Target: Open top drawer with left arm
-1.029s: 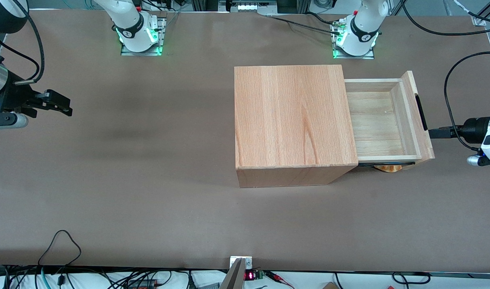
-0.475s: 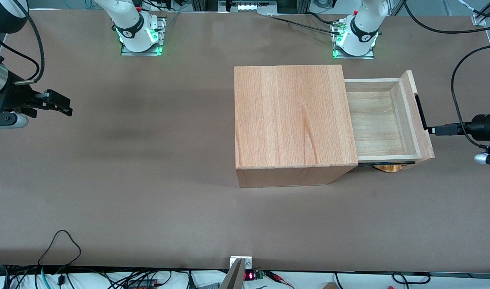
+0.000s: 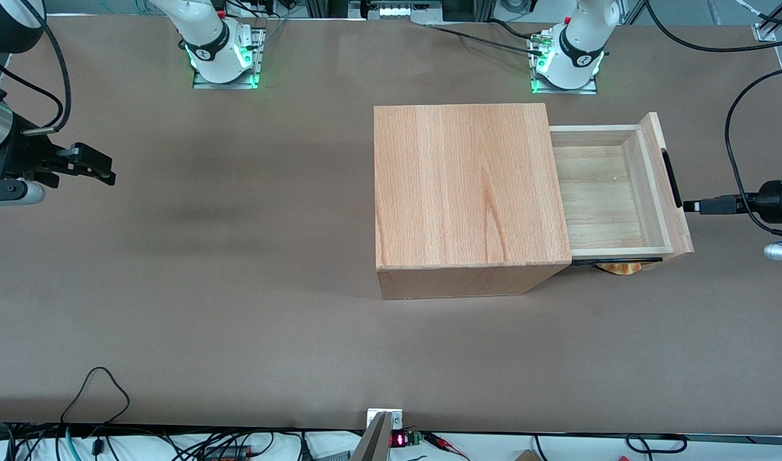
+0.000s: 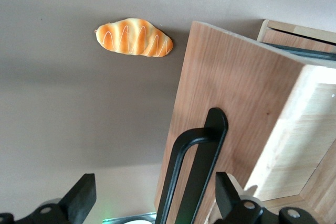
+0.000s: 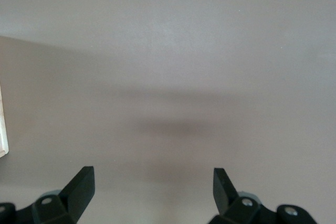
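Though half-hidden, bread (image 3: pixel 620 267) under top drawer (image 3: pixel 605 192)

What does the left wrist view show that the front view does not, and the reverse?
Only the left wrist view shows the whole bread roll lying on the table and the tool open, its fingers apart on either side of the handle without touching it. Only the front view shows the whole casing top, the drawer pulled well out with a bare floor, and the tool's place just in front of the drawer's front panel. Both show that panel, the handle and the table.
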Robot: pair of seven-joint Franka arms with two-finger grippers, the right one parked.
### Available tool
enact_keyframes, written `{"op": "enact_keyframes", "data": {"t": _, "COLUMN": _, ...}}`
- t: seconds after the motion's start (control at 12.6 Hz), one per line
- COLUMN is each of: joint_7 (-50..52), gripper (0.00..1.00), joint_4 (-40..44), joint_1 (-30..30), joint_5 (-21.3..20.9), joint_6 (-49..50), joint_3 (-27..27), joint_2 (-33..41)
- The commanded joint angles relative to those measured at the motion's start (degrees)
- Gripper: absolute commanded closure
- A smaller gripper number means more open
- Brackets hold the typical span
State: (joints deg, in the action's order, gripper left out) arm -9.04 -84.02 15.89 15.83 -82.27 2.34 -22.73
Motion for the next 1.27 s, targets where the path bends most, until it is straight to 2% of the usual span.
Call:
{"op": "enact_keyframes", "data": {"t": 0.0, "joint_7": 0.8, "gripper": 0.0, "joint_4": 2.6, "joint_1": 0.2, "joint_5": -0.5, "joint_6": 3.3, "joint_3": -0.1, "joint_2": 0.9}}
{"op": "enact_keyframes", "data": {"t": 0.63, "joint_7": 3.5, "gripper": 0.0, "joint_4": 6.9, "joint_1": -1.0, "joint_5": -1.6, "joint_6": 6.8, "joint_3": -1.1, "joint_2": 3.9}}
{"op": "enact_keyframes", "data": {"t": 1.19, "joint_7": 7.1, "gripper": 0.0, "joint_4": 6.9, "joint_1": -9.1, "joint_5": -5.2, "joint_6": 6.7, "joint_3": -0.8, "joint_2": 8.9}}
